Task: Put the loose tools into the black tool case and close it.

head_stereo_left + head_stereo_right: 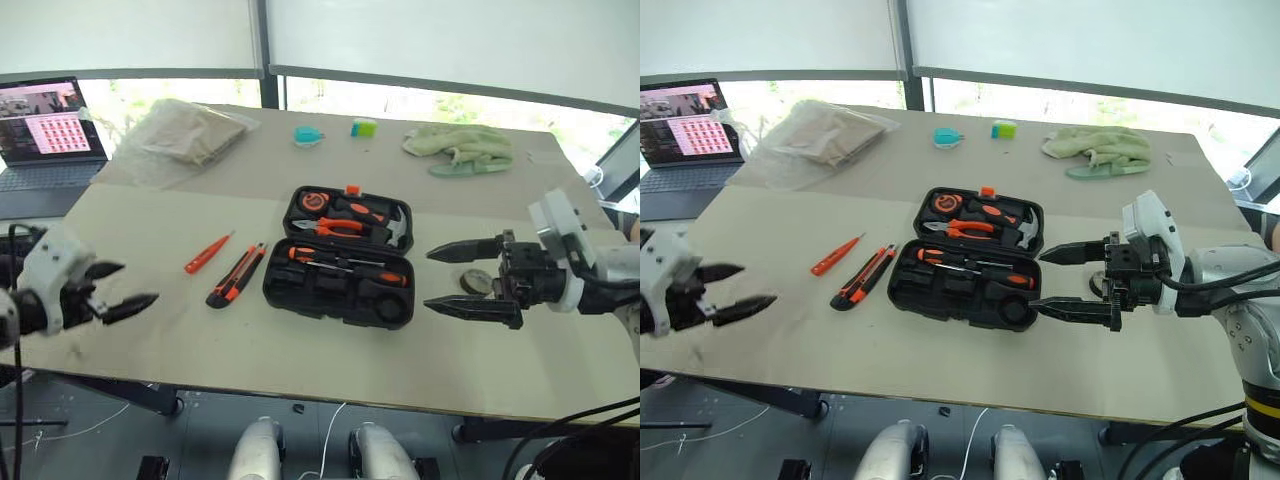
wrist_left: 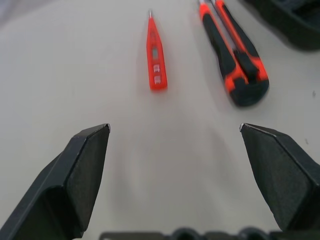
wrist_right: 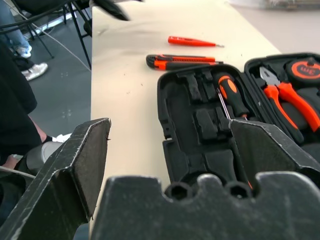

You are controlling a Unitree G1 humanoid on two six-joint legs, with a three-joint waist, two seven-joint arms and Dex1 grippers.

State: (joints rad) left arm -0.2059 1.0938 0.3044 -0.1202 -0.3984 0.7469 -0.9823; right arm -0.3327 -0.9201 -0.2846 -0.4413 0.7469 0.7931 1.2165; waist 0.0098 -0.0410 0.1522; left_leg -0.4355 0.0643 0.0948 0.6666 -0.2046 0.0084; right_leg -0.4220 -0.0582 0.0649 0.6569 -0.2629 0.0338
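- Black tool case [image 1: 340, 258] lying open in the middle of the table [image 1: 150, 340], lid part on the far side.
- Pliers [image 1: 340, 227], tape measure [image 1: 314, 201] and hammer [image 1: 395, 228] sitting in the lid half.
- Orange-and-black screwdrivers [image 1: 345, 266] lying in the near half of the case.
- Utility knife [image 1: 237, 274] flat on the table, just beside the case on its left.
- Slim orange screwdriver [image 1: 208, 253] loose on the table, left of the knife, not touching it.
- Small dark tape roll [image 1: 476, 281] on the table right of the case, partly hidden behind the right gripper.
- Left gripper [image 1: 115, 290] up in the air near the left table edge, fingers wide apart, holding nothing.
- Right gripper [image 1: 465, 278] hanging just right of the case, pointing at it, fingers wide apart, nothing between them.
- Farther back: a laptop [image 1: 45, 130], a clear bag [image 1: 185, 135] and a green cloth [image 1: 462, 147].
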